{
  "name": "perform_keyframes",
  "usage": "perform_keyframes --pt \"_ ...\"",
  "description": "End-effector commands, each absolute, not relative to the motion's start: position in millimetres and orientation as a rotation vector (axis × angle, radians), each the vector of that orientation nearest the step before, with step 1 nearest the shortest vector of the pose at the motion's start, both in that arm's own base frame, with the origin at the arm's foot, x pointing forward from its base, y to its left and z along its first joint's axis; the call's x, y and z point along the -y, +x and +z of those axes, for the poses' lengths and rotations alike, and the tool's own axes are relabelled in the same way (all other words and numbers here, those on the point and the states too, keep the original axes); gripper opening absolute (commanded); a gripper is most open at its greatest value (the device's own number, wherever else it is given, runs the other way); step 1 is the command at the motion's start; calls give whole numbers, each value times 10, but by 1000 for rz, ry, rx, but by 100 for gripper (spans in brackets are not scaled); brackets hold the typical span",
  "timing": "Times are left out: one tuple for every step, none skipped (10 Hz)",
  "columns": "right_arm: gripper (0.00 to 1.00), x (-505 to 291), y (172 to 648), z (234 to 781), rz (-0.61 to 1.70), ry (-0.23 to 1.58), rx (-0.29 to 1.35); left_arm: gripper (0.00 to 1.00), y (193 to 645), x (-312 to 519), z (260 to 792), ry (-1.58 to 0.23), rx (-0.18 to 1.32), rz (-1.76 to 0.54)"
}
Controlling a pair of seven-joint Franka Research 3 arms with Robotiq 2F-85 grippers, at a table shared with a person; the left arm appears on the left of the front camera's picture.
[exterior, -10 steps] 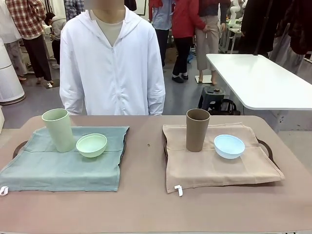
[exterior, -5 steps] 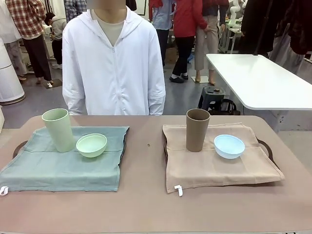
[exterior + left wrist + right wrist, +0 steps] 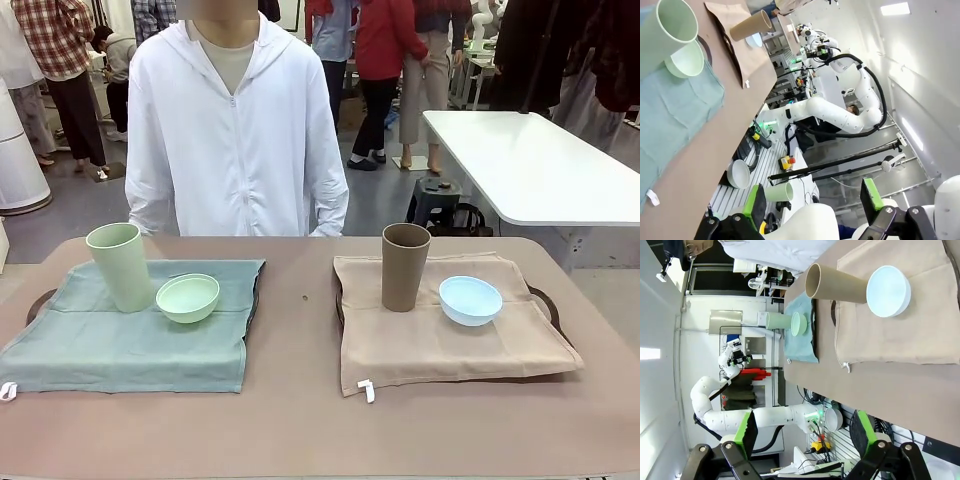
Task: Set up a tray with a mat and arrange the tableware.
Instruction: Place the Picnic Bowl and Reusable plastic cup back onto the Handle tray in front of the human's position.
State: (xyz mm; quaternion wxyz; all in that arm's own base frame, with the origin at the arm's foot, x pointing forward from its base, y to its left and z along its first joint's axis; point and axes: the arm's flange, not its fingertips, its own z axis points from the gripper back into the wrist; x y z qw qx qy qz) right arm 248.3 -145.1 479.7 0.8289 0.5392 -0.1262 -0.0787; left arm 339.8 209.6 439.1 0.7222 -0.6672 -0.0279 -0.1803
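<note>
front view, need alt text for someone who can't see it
Two place settings on a brown table: a tall pale green plastic cup and pale green round bowl on a teal cloth mat at left, a tall brown cup and light blue bowl on a beige mat at right. A person in white stands behind.

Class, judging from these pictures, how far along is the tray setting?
Done: each tray carries a mat, the green mat with green cup and green bowl, the tan mat with brown cup and blue bowl. In hand: nothing; both grippers open. Left: apparently nothing.
</note>
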Motion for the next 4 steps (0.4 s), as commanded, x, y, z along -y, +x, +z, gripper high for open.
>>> perform_keyframes --pt "100 1455 2488 4814 -153 1162 282 100 3399 -2132 4461 -1464 54 -386" --pt "100 1455 2488 4814 -153 1162 282 100 3399 -2132 4461 -1464 54 -386" --pt "100 1455 2488 4814 -153 1162 282 100 3399 -2132 4461 -1464 54 -386" --pt "100 1455 2488 4814 -153 1162 282 100 3399 -2132 4461 -1464 54 -386"
